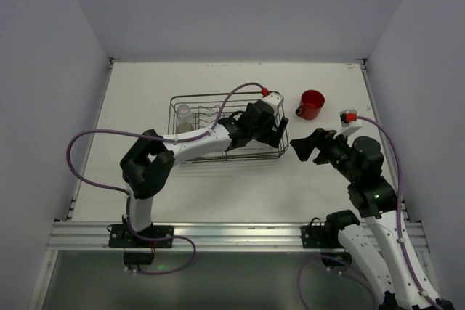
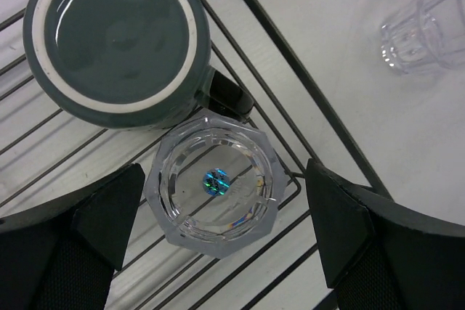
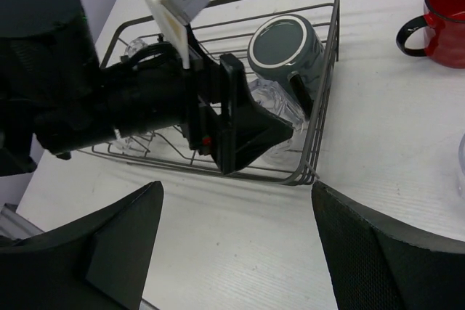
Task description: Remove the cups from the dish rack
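The black wire dish rack (image 1: 173,115) stands mid-table. My left gripper (image 1: 278,131) is open inside its right end. In the left wrist view its fingers (image 2: 102,215) straddle an octagonal clear glass (image 2: 218,186) without touching it. An upside-down dark grey-green mug (image 2: 116,41) stands right beside that glass; it also shows in the right wrist view (image 3: 285,45). Another clear glass (image 1: 184,117) stands at the rack's left end. The red mug (image 1: 312,104) is on the table right of the rack. My right gripper (image 1: 304,144) is open and empty over the table near the rack's right end.
A clear glass (image 2: 425,30) stands on the table just outside the rack wire (image 2: 320,98). The left arm's purple cable (image 1: 240,91) arcs over the rack. White walls enclose the table on three sides.
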You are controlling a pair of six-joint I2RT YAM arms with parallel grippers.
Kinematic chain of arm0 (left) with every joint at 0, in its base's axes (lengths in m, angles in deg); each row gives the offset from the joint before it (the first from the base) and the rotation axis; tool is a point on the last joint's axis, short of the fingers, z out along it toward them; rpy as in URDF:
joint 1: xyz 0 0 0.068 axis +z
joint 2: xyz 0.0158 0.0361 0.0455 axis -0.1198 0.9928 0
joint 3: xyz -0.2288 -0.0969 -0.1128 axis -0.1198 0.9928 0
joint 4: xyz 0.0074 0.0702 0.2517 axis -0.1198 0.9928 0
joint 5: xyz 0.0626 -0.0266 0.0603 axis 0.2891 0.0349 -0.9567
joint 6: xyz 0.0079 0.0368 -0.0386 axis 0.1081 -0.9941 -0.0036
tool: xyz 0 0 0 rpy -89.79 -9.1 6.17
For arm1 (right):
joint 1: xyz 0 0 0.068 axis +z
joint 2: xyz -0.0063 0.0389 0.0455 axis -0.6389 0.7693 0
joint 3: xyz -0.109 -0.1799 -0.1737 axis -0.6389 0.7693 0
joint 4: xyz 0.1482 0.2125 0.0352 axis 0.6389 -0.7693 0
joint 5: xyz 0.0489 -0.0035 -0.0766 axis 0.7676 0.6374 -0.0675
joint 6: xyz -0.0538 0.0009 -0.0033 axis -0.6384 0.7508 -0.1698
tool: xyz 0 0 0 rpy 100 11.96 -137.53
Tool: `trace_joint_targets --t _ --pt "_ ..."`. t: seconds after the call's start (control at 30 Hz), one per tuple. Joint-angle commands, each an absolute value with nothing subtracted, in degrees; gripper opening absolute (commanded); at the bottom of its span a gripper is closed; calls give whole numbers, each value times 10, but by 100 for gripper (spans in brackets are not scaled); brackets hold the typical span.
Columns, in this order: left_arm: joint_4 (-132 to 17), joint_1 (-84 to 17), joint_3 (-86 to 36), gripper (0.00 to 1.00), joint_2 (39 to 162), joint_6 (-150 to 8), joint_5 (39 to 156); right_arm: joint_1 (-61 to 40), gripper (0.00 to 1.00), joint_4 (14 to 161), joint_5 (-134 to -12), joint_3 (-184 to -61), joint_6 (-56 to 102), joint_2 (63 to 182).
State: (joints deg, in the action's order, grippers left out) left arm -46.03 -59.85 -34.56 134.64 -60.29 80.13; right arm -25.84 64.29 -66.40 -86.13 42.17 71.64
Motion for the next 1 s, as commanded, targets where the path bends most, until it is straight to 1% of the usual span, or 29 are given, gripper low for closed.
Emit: trace_joint_targets --t 0.0,0.13,0.17,0.2,0.23,0.33,0.43,0.53,0.57,0.6,0.67,0.73,0.77,0.83,0.87,0.97 --pt "-446 -604 -370 99 1362 -621 748 -258 85 656 -627 -873 425 709" --pt "-454 -608 -360 84 1365 -627 704 -257 85 657 -608 -872 432 701" --pt "-460 -609 -355 73 1363 -630 691 -257 85 658 -603 -871 434 700" --pt "-473 -609 -345 65 1353 -630 688 -258 85 661 -598 -871 437 699" --pt "-480 -609 -336 53 1345 -628 690 -257 85 664 -591 -870 443 698" --pt "-546 -609 -284 43 1287 -626 723 -257 85 681 -587 -857 459 693" --pt "-616 -609 -237 39 1212 -616 745 -257 85 722 -562 -833 493 694" --pt "-672 -609 -184 37 1123 -599 765 -258 84 806 -520 -793 561 699" --pt "-693 -609 -170 36 1099 -592 768 -258 84 855 -509 -784 582 701" --pt "-704 -608 -155 36 1053 -576 773 -257 83 877 -493 -769 602 702" --pt "-734 -607 -106 36 1007 -556 790 -256 80 944 -486 -758 655 705" --pt "-755 -599 -71 36 939 -514 818 -256 77 971 -476 -756 686 713" --pt "-780 -597 -31 36 896 -498 828 -254 75 994 -470 -759 694 717" --pt "-803 -590 4 36 858 -458 854 -249 74 1021 -443 -766 720 730" --pt "-818 -588 33 36 827 -446 861 -247 74 1058 -433 -767 732 734" --pt "-838 -584 69 36 787 -410 874 -233 74 1120 -392 -776 768 759"
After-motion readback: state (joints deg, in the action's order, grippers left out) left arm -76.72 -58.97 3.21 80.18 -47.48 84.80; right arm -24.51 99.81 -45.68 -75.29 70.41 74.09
